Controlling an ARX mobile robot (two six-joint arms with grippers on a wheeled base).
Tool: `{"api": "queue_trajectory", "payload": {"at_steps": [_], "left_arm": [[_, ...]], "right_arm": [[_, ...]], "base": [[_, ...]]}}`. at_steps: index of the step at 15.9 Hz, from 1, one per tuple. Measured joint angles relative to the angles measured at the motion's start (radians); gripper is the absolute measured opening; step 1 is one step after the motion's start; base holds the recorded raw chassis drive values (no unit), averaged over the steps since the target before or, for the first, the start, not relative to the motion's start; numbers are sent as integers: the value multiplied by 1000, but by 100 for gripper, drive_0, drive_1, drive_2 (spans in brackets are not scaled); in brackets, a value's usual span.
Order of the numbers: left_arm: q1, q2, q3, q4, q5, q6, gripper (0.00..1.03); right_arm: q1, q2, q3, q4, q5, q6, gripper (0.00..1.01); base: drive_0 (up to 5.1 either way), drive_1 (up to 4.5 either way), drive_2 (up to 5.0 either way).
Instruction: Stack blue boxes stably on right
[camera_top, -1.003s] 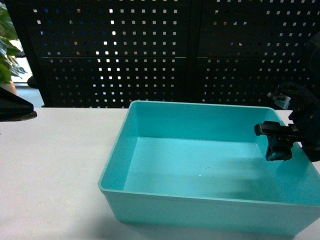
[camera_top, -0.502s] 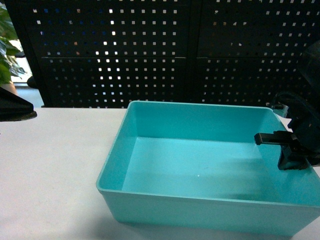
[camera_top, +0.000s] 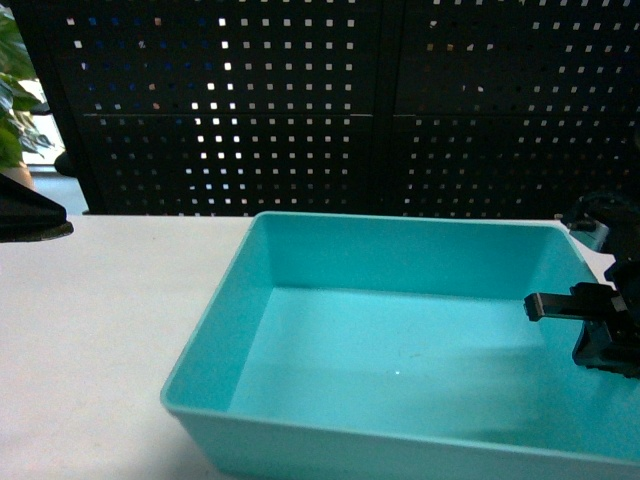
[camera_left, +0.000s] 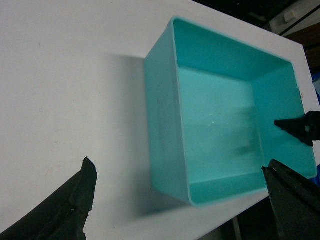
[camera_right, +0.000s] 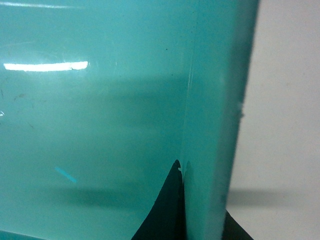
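Right wrist view: jaws straddle turquoise tub (camera_right: 100, 110) wall

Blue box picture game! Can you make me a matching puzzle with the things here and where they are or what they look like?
Things:
1. blue box
2. right gripper
3. left gripper
4. plant

Descriptions:
A. green leaves at the far left edge of the head view
B. jaws wide apart, over the white table beside the box
C. turquoise, open-topped, nothing inside
D. clamped on the box's right wall

Pairs: 1-C, 2-D, 3-B, 4-A
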Motion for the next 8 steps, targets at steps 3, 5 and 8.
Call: {"api": "queue_trajectory", "payload": {"at_steps": [3, 5, 8], "left_arm": [[0, 0, 0, 1, 0, 0, 98], [-2, 0, 0, 0, 0, 0, 98], [-1, 0, 0, 0, 0, 0, 98]], "right_arm": [[14, -32, -36, -11, -42, 1, 2], [19, -17, -33, -11, -42, 1, 2], [21, 36, -7, -3, -27, 1, 2]], "base": [[0, 0, 0], [0, 0, 0], [0, 0, 0]]}}
